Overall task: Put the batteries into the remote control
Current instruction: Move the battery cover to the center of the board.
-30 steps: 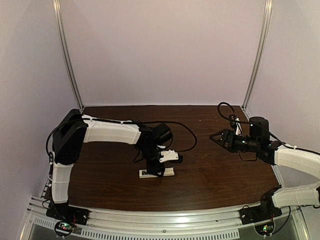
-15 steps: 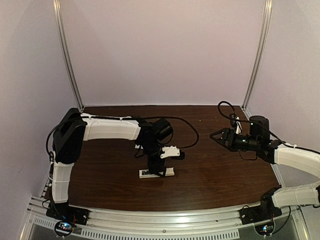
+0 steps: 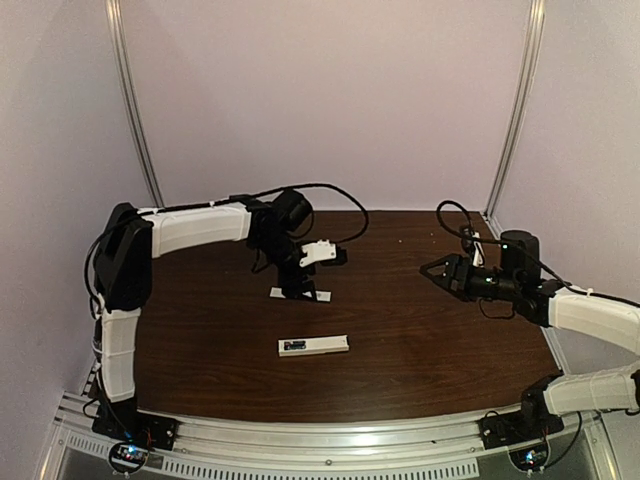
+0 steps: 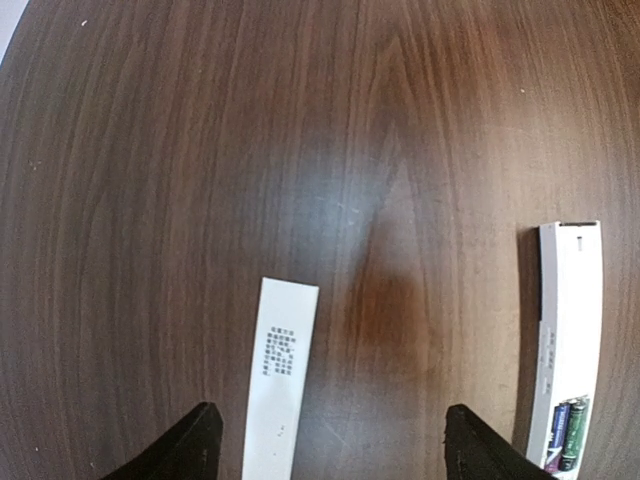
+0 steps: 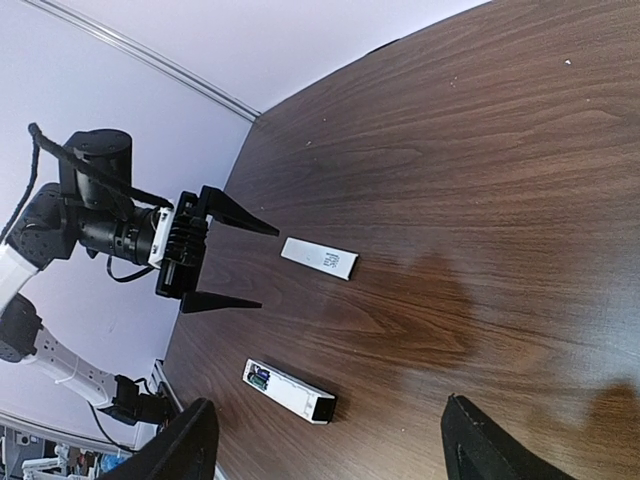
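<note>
Toward the near half of the table [image 3: 420, 360], the remote control [image 3: 314, 345] is being seen lying flat, its long axis running left to right, roughly parallel to the near edge. The batteries [image 4: 565, 445] are being carried side by side in the open bay at its left end; loading is being judged done, closing not yet.

- Left gripper [image 4: 330, 410]: being held low over the thin white strip [image 4: 280, 385], fingers spread wide, nothing gripped; the strip is lying lengthwise between them, closer to the left finger.
- Remote from those fingers: lying toward the arm bases, just outside the right finger, about parallel to the strip.
- Right gripper [image 5: 328, 408]: being held well off to the right, fingers apart, empty.
- Nearer arm: the left is being judged much closer to both strip and remote.
</note>
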You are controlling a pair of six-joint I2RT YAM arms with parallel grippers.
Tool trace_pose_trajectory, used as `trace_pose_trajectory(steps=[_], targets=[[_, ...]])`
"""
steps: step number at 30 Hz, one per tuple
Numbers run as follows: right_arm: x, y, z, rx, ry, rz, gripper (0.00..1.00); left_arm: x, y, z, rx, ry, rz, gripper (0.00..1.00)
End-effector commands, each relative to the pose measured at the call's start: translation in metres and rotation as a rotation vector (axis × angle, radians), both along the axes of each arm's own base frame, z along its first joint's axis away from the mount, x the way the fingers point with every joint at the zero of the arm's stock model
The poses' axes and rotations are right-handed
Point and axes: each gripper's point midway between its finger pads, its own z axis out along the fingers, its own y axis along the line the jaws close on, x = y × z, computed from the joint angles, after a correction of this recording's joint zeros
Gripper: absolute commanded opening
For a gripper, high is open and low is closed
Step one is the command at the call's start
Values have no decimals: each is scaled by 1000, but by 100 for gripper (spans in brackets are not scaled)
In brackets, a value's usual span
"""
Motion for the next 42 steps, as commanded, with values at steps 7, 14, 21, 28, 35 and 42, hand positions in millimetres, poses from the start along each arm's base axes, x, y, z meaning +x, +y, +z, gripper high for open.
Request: trace_pose_trajectory(steps=[7,14,21,28,35,42], targets=[[5,3,3,23,-16,17,78,32,-22,-29,-35,-13,-103,74],[6,3,-2,24,-3,17,78,47,-19,-50,-2,-11,-88,71],[7,4,-4,31,4,23,77,49,-6,-73,39,33,-73,65],[8,5,-3,34,8,26,76,41,-3,-86,47,90,-80,56],[8,3,-3,34,8,21,75,32,4,-101,89,154,-63,42],[7,3,-2,33,10,23,75,17,16,-113,136,236,-31,38]])
